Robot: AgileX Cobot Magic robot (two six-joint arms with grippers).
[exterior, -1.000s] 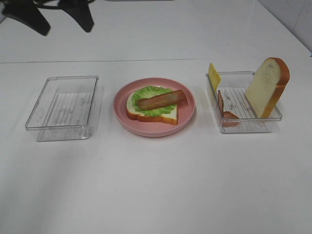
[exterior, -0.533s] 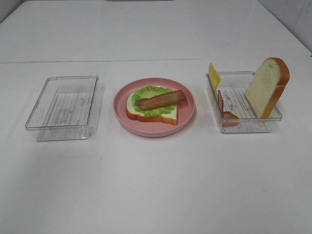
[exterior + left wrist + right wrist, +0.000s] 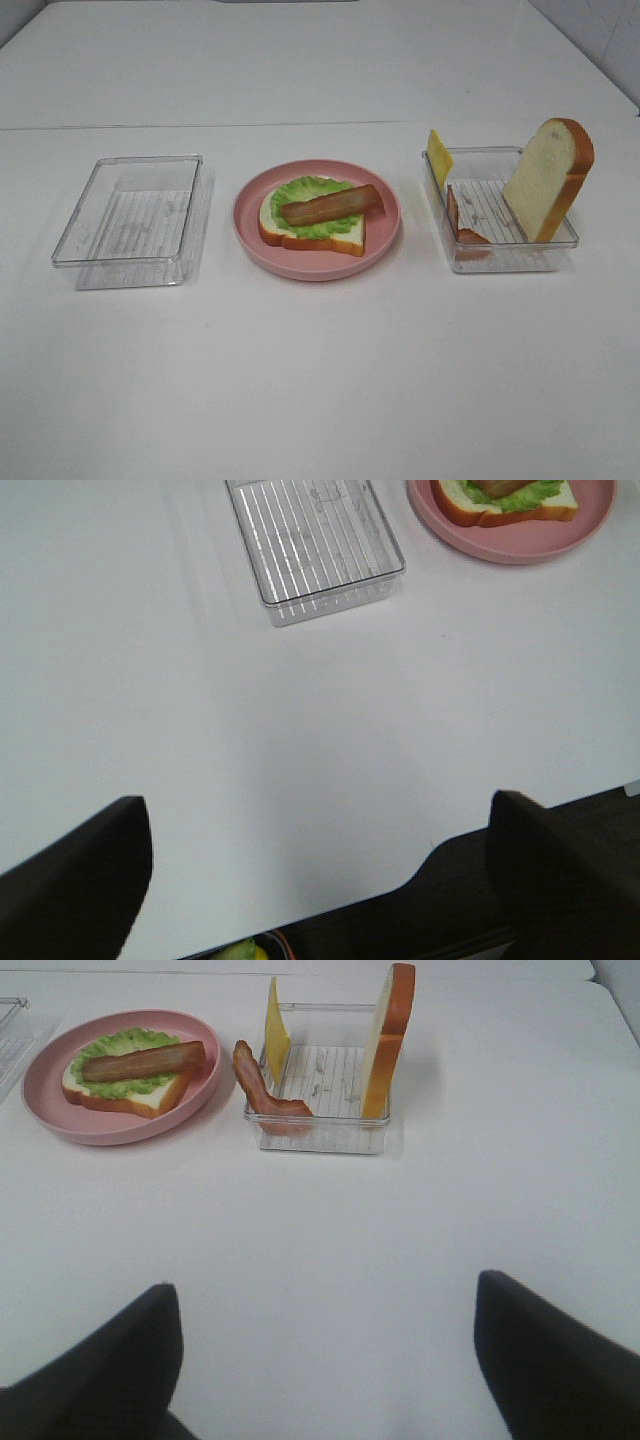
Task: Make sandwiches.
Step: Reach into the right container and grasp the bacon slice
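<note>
An open-faced sandwich lies on the pink plate (image 3: pixel 250 232): a bread slice (image 3: pixel 335 238), then green lettuce (image 3: pixel 300 190), then a bacon strip (image 3: pixel 332 205). In the right clear tray (image 3: pixel 500 262) a yellow cheese slice (image 3: pixel 438 155), a second bacon strip (image 3: pixel 462 228) and an upright bread slice (image 3: pixel 548 175) lean against the walls. Neither gripper shows in the exterior high view. My left gripper (image 3: pixel 318 805) hangs open over bare table, well back from the plate (image 3: pixel 520 552). My right gripper (image 3: pixel 325 1290) is open too, with nothing between its fingers, short of the tray (image 3: pixel 320 1142).
An empty clear tray (image 3: pixel 125 262) stands left of the plate and also shows in the left wrist view (image 3: pixel 320 590). The table's near edge (image 3: pixel 400 880) runs just under the left gripper. White table surface surrounds the three containers.
The dark arm parts seen at the top left of the exterior high view a second ago have left the picture. The food and trays have not moved.
</note>
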